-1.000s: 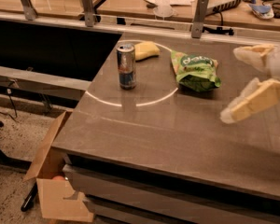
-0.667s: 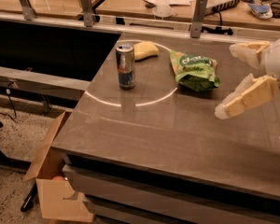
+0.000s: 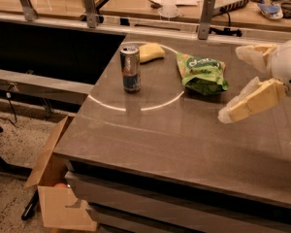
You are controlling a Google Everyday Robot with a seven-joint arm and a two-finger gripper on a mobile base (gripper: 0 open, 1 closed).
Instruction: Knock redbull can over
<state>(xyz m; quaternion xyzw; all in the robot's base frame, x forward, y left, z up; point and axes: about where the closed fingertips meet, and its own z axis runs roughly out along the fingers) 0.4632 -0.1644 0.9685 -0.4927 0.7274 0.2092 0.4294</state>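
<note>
Edging left since a second ago, the gripper (image 3: 232,84) hangs with fingers (image 3: 254,98) spread apart, the upright redbull can (image 3: 130,68) well beyond their tips, so the green snack bag (image 3: 202,73) lying between might get swept instead.

The redbull can (image 3: 131,68) is standing upright on the desk (image 3: 174,144); the gripper (image 3: 233,85), jaws spread, is hovering well apart at its three o'clock.

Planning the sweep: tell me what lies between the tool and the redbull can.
The green snack bag lies directly between the open tool, at right, and the upright redbull can. The yellow sponge sits behind the can, off that line.
</note>
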